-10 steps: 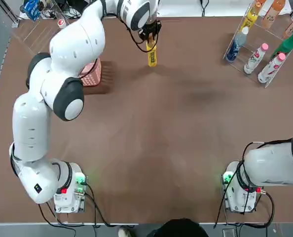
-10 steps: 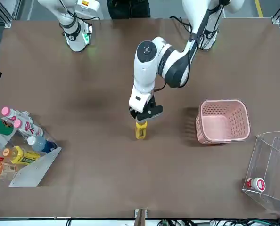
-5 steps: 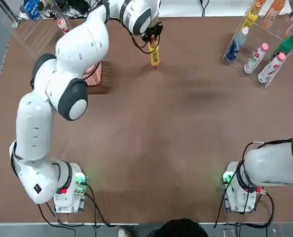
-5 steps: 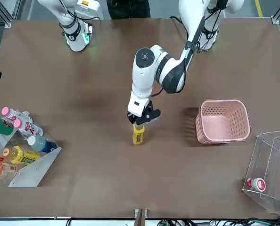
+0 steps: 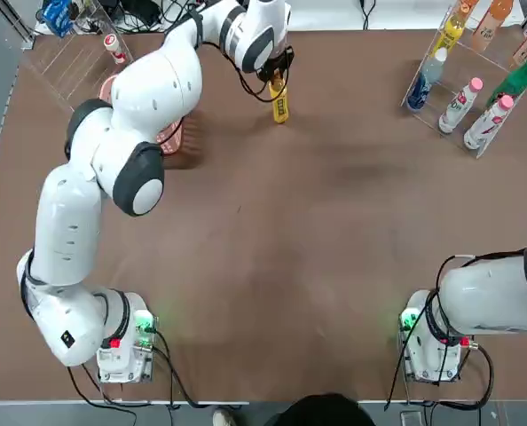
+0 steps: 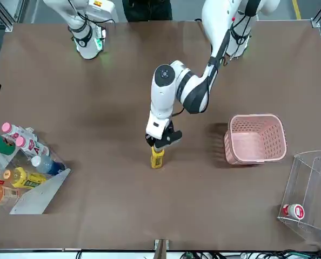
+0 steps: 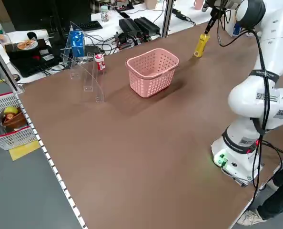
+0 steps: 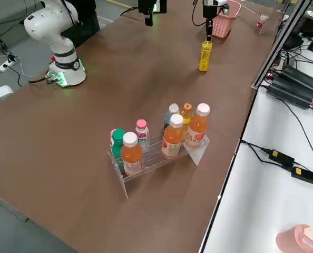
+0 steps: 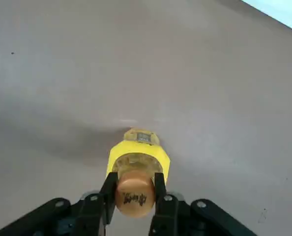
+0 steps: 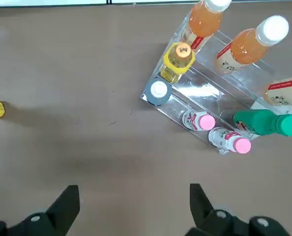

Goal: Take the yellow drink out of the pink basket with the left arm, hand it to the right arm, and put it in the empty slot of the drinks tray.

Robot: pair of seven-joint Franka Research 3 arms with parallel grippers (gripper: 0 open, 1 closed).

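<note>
One step of three looks finished: the yellow drink bottle (image 5: 280, 99) is out of the pink basket (image 6: 256, 138) and hangs by its cap from the left end effector (image 6: 159, 142), whose fingers (image 9: 98, 209) pinch narrowly on the cap. It sits upright near the far edge of the worktop (image 5: 272, 266), about midway along it, its base at or just above the surface; contact cannot be told. The right end effector (image 10: 133, 206) waits with fingers spread wide, parked by its base at the near edge. Next comes the handover, which probably calls for the right arm reaching in and gripping the body before delivery to the drinks tray (image 5: 476, 80) at the far right corner.
</note>
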